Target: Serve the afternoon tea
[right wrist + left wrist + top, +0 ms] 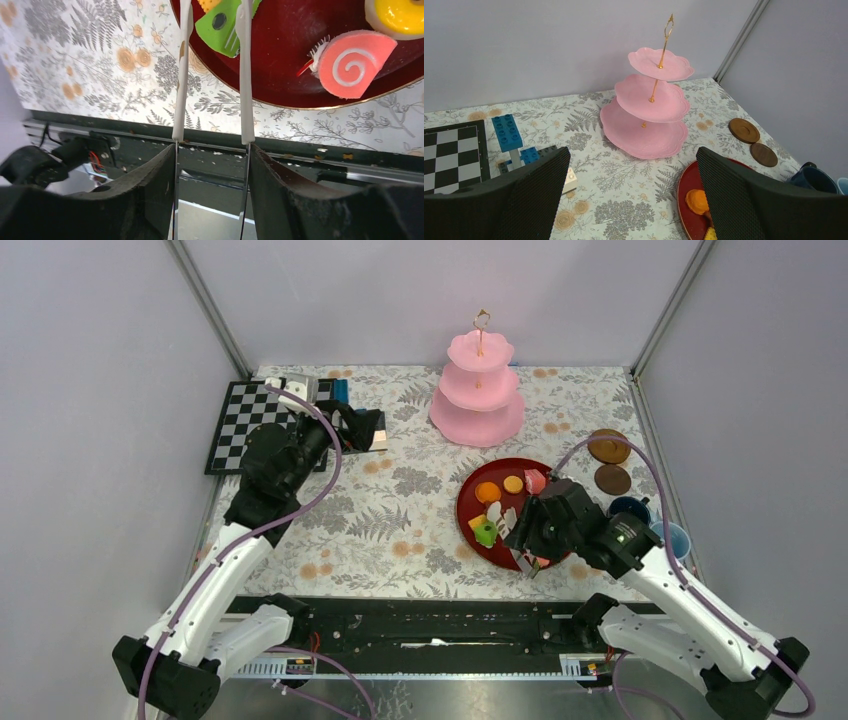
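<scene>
Floral counter [400,530] is spread beneath. Nearest, white tongs [243,75] are gripped in the right jaws, tips open beside a green sweet [220,30] on the dark red tray [300,75]. Left jaws are held open, well apart. Beyond the tray, the pink stand [478,400] is seen bare.

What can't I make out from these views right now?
- Tips of the tongs: right wrist view, cut off by the top edge, so their distance from the green sweet is unclear.
- Right side of the tray: top view, under the right arm.
- Cups: top view, partly behind that arm.
</scene>
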`<action>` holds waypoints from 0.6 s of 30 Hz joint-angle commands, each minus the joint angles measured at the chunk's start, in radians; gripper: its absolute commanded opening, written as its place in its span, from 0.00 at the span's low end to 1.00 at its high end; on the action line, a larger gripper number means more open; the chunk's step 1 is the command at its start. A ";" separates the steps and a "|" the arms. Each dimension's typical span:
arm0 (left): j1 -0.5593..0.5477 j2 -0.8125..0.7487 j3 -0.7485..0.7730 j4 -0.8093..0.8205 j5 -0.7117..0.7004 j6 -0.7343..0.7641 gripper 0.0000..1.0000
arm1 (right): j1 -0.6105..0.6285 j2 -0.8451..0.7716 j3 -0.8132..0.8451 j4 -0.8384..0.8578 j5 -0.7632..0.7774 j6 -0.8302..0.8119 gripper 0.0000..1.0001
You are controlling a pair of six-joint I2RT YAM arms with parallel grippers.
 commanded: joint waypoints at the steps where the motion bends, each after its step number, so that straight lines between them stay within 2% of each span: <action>1: -0.006 0.004 0.043 0.030 0.010 -0.003 0.99 | -0.034 -0.053 -0.046 0.065 -0.021 0.133 0.56; 10: -0.012 0.012 0.047 0.022 0.002 0.000 0.99 | -0.148 -0.087 -0.166 0.150 -0.197 0.170 0.56; 18: -0.013 0.010 0.046 0.022 0.000 0.004 0.99 | -0.185 -0.110 -0.218 0.156 -0.235 0.183 0.56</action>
